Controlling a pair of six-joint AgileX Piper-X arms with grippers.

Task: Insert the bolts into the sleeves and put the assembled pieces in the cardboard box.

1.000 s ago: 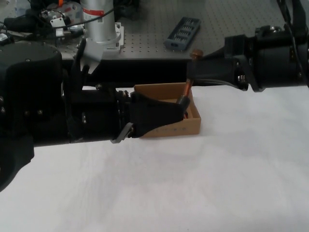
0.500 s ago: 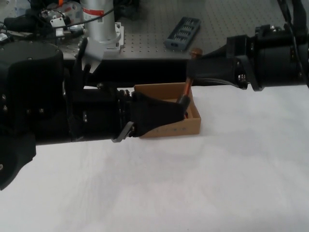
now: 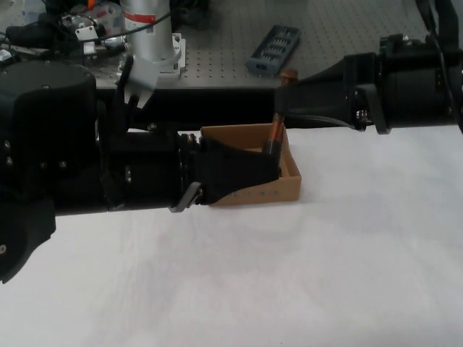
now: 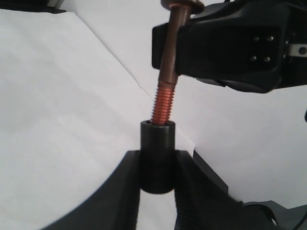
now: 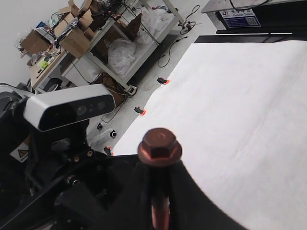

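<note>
Over the last second the right gripper (image 3: 283,92) has edged toward the left arm, taking its bolt (image 4: 169,67) with it. Its fingers clamp the copper shank just below the head, and the arm stretches level across the bench. The left gripper (image 4: 157,167), fingers clenched on the black sleeve (image 4: 157,139), holds it upright by the cardboard box (image 3: 288,189). The bolt's threaded tip meets the sleeve's mouth. It seems just inside, though we cannot judge how deep. The box sits at the far edge of the white sheet (image 3: 325,275), which stretches wide in front and to the right.
</note>
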